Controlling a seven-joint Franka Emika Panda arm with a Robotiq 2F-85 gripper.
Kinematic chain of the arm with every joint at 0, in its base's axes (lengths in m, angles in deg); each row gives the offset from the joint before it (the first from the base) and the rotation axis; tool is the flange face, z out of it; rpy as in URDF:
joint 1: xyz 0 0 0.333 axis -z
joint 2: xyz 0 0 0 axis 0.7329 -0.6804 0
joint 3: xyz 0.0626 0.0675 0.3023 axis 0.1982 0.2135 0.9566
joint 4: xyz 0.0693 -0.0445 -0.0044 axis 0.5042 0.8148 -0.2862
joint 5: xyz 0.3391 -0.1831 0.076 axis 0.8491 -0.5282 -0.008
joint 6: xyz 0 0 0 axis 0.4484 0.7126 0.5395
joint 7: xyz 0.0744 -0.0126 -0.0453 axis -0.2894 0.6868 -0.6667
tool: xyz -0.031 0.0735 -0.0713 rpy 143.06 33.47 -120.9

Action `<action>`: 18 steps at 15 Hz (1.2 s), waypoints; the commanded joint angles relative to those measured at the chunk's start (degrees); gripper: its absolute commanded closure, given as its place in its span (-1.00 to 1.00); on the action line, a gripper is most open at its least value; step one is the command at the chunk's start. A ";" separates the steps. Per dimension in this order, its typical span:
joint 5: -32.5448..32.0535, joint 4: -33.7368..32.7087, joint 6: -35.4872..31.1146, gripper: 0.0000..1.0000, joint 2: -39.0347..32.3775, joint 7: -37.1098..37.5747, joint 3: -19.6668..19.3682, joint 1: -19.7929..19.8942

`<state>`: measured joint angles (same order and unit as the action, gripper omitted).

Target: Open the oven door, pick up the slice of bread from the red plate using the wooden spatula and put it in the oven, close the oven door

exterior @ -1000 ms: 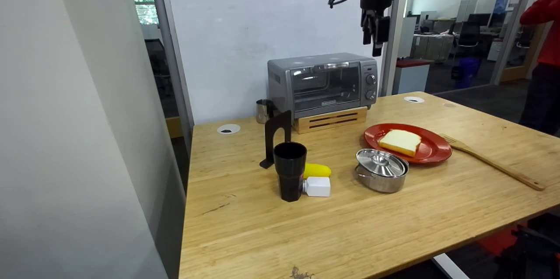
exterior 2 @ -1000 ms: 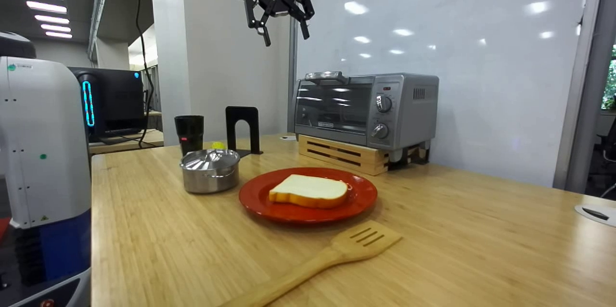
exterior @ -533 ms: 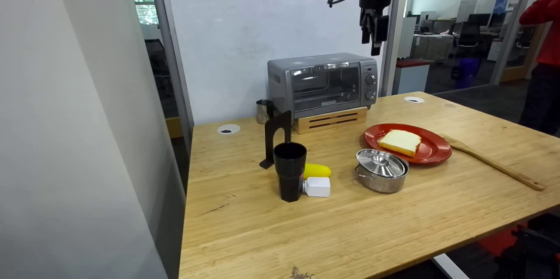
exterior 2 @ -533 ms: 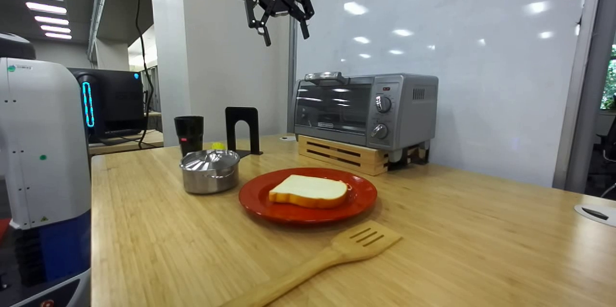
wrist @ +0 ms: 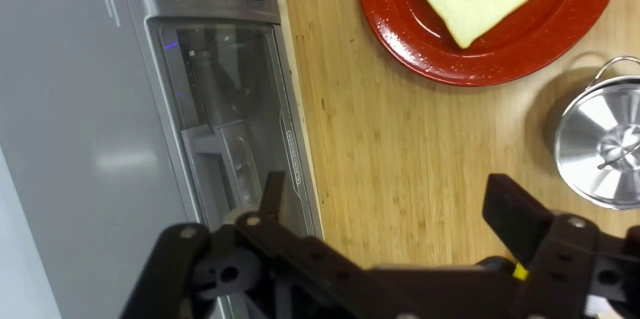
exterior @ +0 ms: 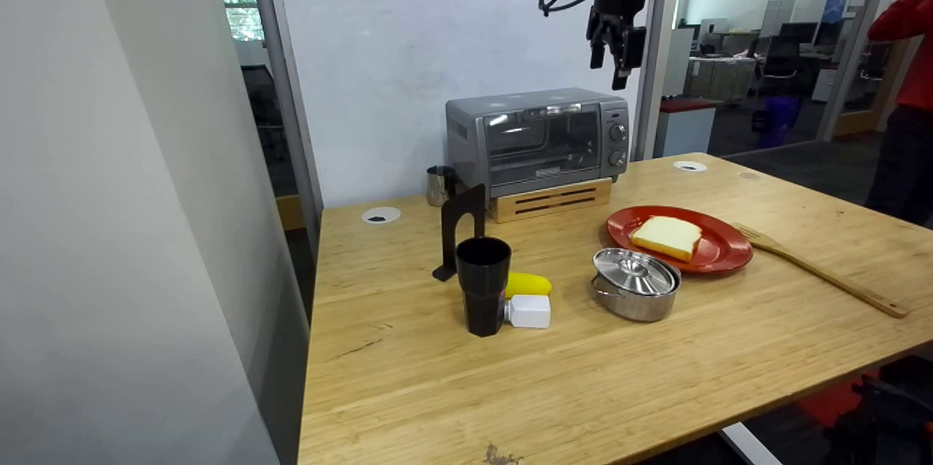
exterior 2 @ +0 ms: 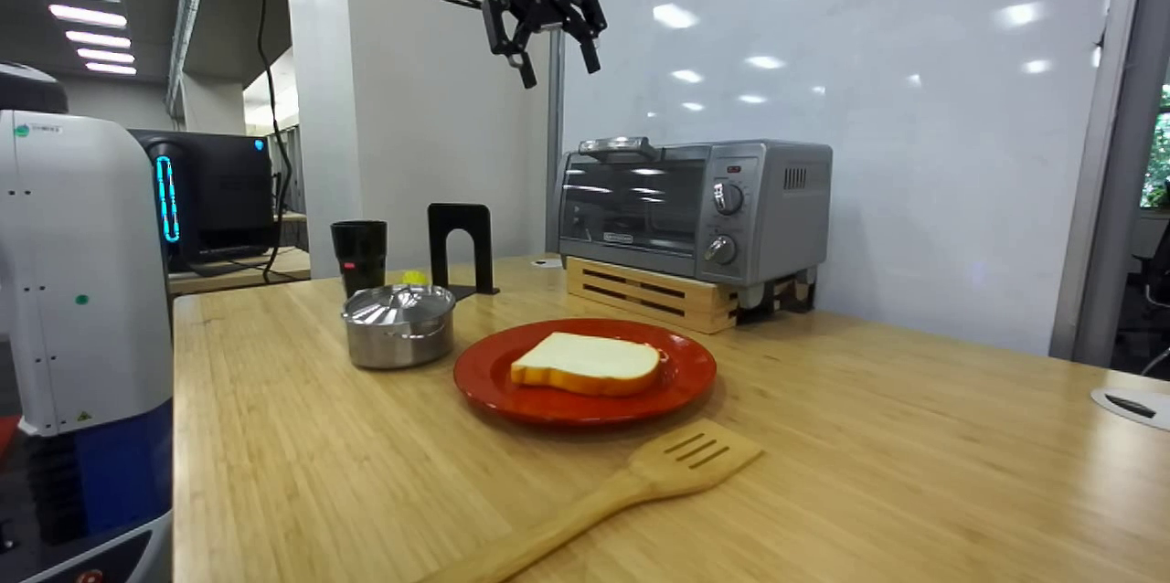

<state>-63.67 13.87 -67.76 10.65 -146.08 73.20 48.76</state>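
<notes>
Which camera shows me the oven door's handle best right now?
The wrist view: the handle shows largest, from above, though the open gripper crowds its lower end in the picture. Both exterior views show it smaller, at the top of the closed oven door.

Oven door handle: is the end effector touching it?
Apart: in an exterior view, whiteboard shows plainly between the end effector and the oven door handle.

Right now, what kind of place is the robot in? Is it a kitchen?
Probably an office or lab, even though there's an oven. In the background I see computer screens and a desk chair, and a robot gripper hangs up high.
</notes>
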 commanded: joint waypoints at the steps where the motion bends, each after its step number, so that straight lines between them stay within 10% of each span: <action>1: 1.54 -2.59 -3.62 -1.00 -4.09 -5.17 0.63 2.86; 18: 1.02 -17.28 -5.08 -1.00 -18.96 -12.93 3.07 4.82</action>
<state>-63.52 -0.13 -73.56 -5.92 -156.64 74.71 51.97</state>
